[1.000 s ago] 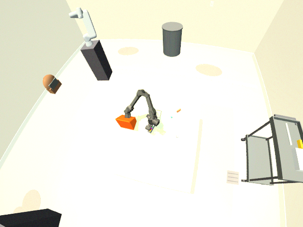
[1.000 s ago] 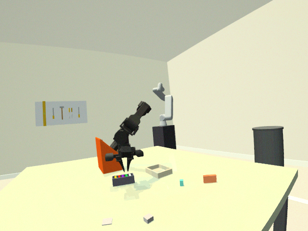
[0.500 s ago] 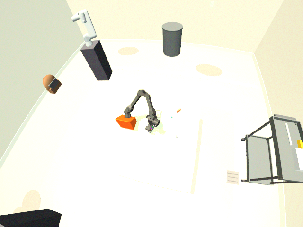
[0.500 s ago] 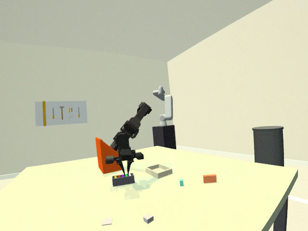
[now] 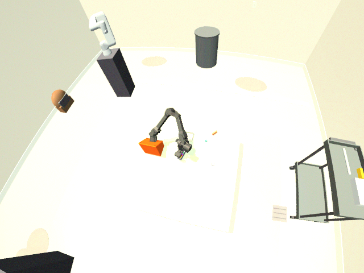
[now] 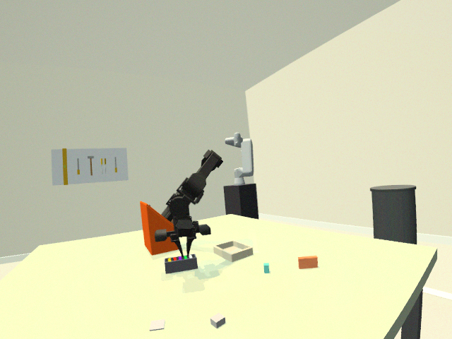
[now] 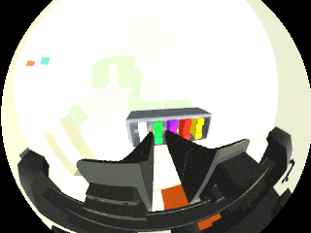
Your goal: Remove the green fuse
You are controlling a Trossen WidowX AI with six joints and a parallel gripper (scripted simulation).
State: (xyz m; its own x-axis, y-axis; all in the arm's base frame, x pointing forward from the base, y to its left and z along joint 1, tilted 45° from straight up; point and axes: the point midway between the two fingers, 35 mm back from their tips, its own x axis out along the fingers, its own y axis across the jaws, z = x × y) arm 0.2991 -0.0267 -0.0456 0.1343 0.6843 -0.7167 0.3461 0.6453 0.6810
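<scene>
1. Farthest left among the things on the table [image 6: 109, 288], in the exterior view, an orange wedge [image 5: 152, 147] [image 6: 155, 233] stands behind the fuse block [image 6: 181, 265] [image 7: 170, 114].
2. In the block, from left to right, sit the yellow fuse [image 6: 169, 260] [image 7: 197, 127], the red fuse [image 6: 174, 258] [image 7: 185, 128], the purple fuse [image 6: 179, 258] [image 7: 172, 126], the green fuse [image 6: 185, 257] [image 7: 157, 132] and the white fuse [image 6: 190, 256] [image 7: 142, 130].
3. The gripper [image 5: 182, 152] [image 6: 185, 256] [image 7: 158, 133] points down at the block, its fingers a narrow way apart with nothing gripped. The tips stand about the green fuse's top; whether they touch any fuse cannot be told.
4. Nearer the camera lies a small grey block [image 6: 217, 320].
5. Right of the fuse block is the square tray [image 5: 193, 136] [image 6: 242, 254], with no fuse visible in it.
6. Next comes a small teal block [image 5: 206, 140] [image 6: 266, 268] [image 7: 45, 60].
7. An orange block [image 5: 214, 132] [image 6: 307, 262] [image 7: 30, 63] lies beyond that.
8. At far right, past the table, stands a dark bin [image 5: 206, 46] [image 6: 393, 215].
</scene>
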